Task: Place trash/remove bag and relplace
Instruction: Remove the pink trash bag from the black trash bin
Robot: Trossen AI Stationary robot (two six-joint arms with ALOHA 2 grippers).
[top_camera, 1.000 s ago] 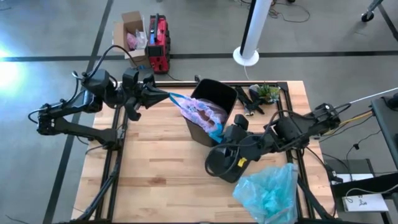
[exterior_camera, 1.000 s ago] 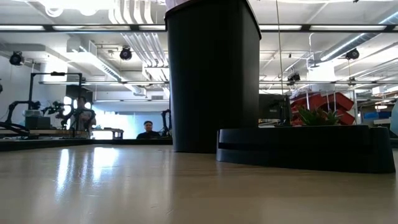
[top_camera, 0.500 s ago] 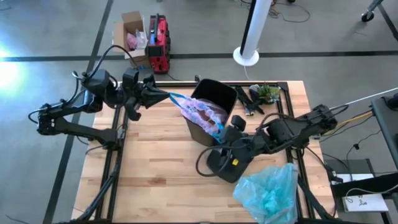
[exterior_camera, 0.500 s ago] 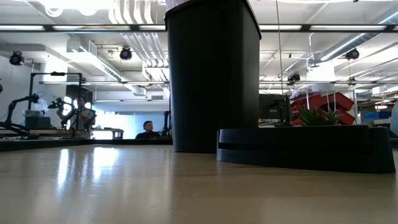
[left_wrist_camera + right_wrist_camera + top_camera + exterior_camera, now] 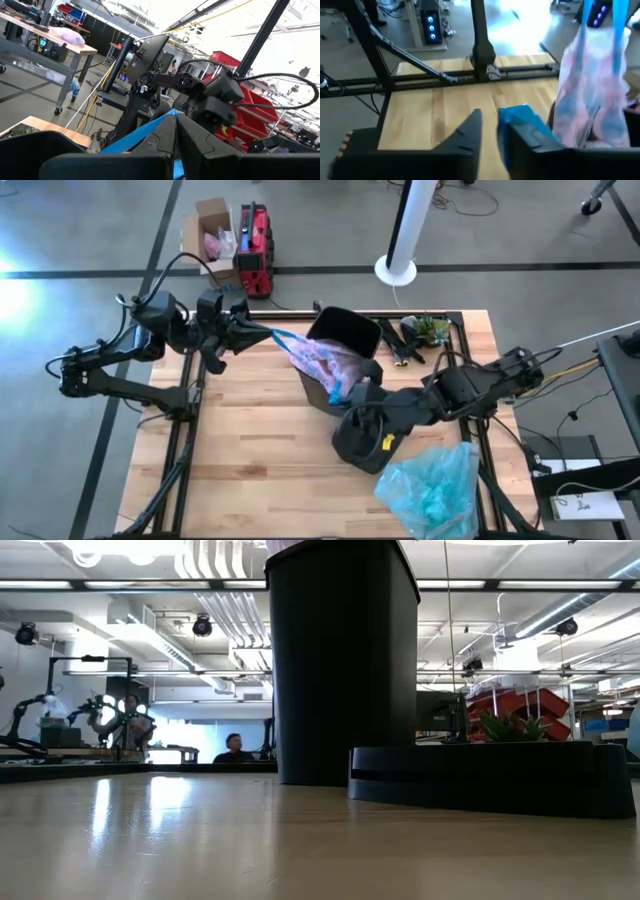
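**Bag's halfway out of the bin, new liner still waiting**

Since a second ago the right gripper (image 5: 345,392) has slid in from lower-centre toward the bin's front edge and its fingers have gone from spread to nearly together, nipping a blue tie (image 5: 519,116) of the liner. Left arm hasn't budged.

Nearest the bottom edge of the high view, the crinkly translucent light blue plastic bag (image 5: 432,488) sits untouched at lower right. Just above it, centre frame, is the right gripper at the bin's near rim. Next, the thin translucent pale pink-lavender bin liner (image 5: 328,360), bulging with stuff, is lifted partly out of the tall black plastic bin (image 5: 350,330). Farther up-left, the left gripper (image 5: 268,333) is pinched shut on the liner's other blue tie, stretched taut.

My read: trash is in, removal underway; pulling it clear and fitting the blue bag remain.
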